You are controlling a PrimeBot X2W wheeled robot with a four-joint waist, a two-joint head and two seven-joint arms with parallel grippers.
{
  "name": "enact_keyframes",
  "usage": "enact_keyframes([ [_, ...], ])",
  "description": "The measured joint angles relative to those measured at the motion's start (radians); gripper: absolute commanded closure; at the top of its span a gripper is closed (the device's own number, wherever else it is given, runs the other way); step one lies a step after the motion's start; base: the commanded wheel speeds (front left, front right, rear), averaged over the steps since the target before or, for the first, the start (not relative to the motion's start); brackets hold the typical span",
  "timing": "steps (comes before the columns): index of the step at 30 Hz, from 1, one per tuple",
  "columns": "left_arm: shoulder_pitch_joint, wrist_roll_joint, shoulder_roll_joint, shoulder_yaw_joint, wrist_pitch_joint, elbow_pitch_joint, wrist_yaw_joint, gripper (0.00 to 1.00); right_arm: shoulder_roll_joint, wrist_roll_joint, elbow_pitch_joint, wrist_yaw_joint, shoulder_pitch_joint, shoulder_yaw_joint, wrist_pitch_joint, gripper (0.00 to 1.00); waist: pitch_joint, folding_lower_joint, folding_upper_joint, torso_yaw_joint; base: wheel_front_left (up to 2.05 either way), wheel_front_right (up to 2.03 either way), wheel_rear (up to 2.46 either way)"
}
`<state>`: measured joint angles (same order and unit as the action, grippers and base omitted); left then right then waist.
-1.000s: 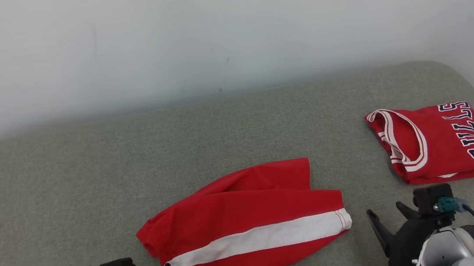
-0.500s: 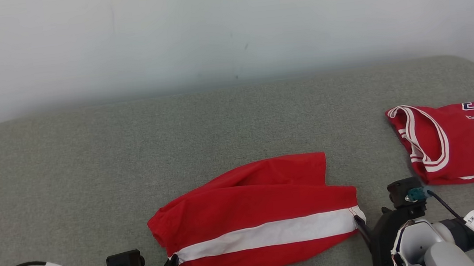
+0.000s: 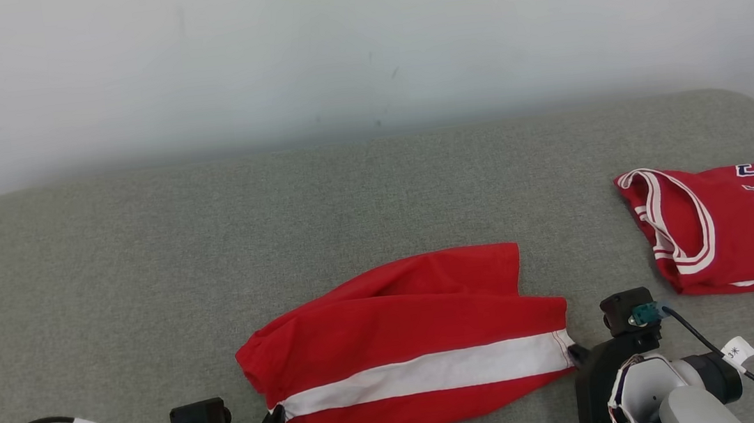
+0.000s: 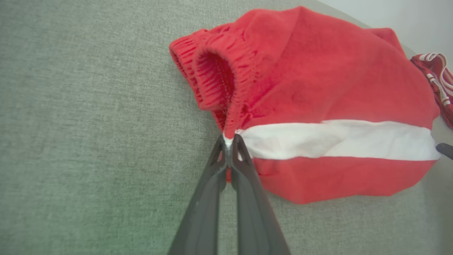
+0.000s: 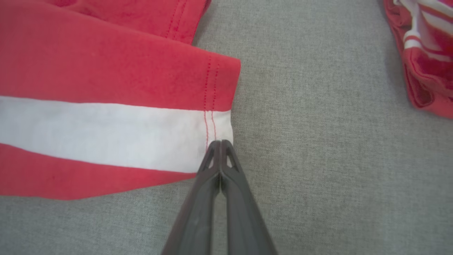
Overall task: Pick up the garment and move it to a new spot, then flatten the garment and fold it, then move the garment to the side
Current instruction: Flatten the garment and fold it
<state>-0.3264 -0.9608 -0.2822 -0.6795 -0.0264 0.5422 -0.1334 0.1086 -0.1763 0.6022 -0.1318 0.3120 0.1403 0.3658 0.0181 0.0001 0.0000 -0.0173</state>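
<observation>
At garment (image 3: 404, 335) ends, left hand (image 4: 228, 141) pinching waistband (image 4: 212, 81), right hand (image 5: 220, 143) closed

One garment (image 3: 404, 335): red shorts with a broad white stripe running lengthwise. It lies on the grey cloth surface (image 3: 144, 264), mid-width and toward the near side, long axis left to right. Ribbed waistband at the robot's left, bunched and gaping open. Double-stitched hem at the right. One leg is laid over the other, the far one showing behind.
</observation>
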Motion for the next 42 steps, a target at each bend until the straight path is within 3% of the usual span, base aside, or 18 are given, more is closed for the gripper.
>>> enact_keyframes([
  [7, 0.004, -0.002, 0.000, 0.002, -0.008, 0.000, -0.009, 1.00, 0.005, -0.011, 0.016, 0.000, 0.005, -0.021, -0.024, 1.00, -0.010, 0.0000, 0.0000, -0.003, 0.00, 0.00, 0.00],
  [8, 0.004, -0.002, -0.001, 0.002, -0.008, 0.000, -0.009, 1.00, 0.005, -0.014, 0.016, 0.000, 0.005, -0.031, -0.029, 0.16, -0.010, -0.0001, 0.0000, -0.003, 0.00, 0.00, 0.00],
  [9, 0.004, -0.003, -0.001, 0.002, -0.007, 0.000, -0.009, 1.00, 0.005, -0.016, 0.017, 0.000, 0.005, -0.040, -0.031, 0.00, -0.010, 0.0000, 0.0000, -0.003, 0.00, 0.00, 0.00],
  [16, 0.001, -0.005, -0.004, 0.002, -0.006, -0.008, -0.014, 1.00, -0.007, -0.060, 0.032, 0.000, 0.019, -0.027, -0.004, 0.00, 0.008, -0.0001, 0.0000, 0.002, 0.00, 0.00, 0.00],
  [17, -0.001, -0.005, -0.004, 0.001, -0.003, -0.009, -0.016, 1.00, -0.008, -0.064, 0.035, 0.000, 0.026, -0.023, -0.004, 0.04, 0.011, 0.0000, 0.0000, 0.003, 0.00, 0.00, 0.00],
  [20, -0.005, -0.005, -0.004, 0.000, -0.003, -0.009, -0.015, 1.00, -0.007, -0.071, 0.042, 0.000, 0.044, -0.016, 0.001, 0.56, 0.019, 0.0000, 0.0000, 0.009, 0.00, 0.00, 0.00],
  [27, -0.008, -0.008, -0.003, -0.001, 0.000, -0.007, -0.014, 1.00, -0.007, -0.086, 0.071, 0.000, 0.056, -0.012, 0.012, 0.77, 0.024, 0.0000, 0.0000, 0.017, 0.00, 0.00, 0.00],
  [29, -0.008, -0.009, -0.003, -0.001, 0.000, -0.006, -0.010, 1.00, -0.007, -0.086, 0.076, 0.000, 0.056, -0.011, 0.011, 1.00, 0.023, 0.0000, 0.0000, 0.017, 0.00, 0.00, 0.00],
  [35, -0.014, -0.008, -0.005, 0.011, -0.036, -0.016, -0.016, 1.00, -0.007, -0.088, 0.050, 0.000, 0.057, -0.010, -0.032, 1.00, 0.015, 0.0000, 0.0000, 0.013, 0.00, 0.00, 0.00],
  [42, -0.048, -0.006, -0.008, 0.058, -0.107, -0.113, -0.031, 1.00, 0.026, -0.119, -0.075, 0.000, 0.055, -0.037, -0.111, 1.00, 0.007, 0.0000, 0.0000, 0.014, 0.00, 0.00, 0.00],
])
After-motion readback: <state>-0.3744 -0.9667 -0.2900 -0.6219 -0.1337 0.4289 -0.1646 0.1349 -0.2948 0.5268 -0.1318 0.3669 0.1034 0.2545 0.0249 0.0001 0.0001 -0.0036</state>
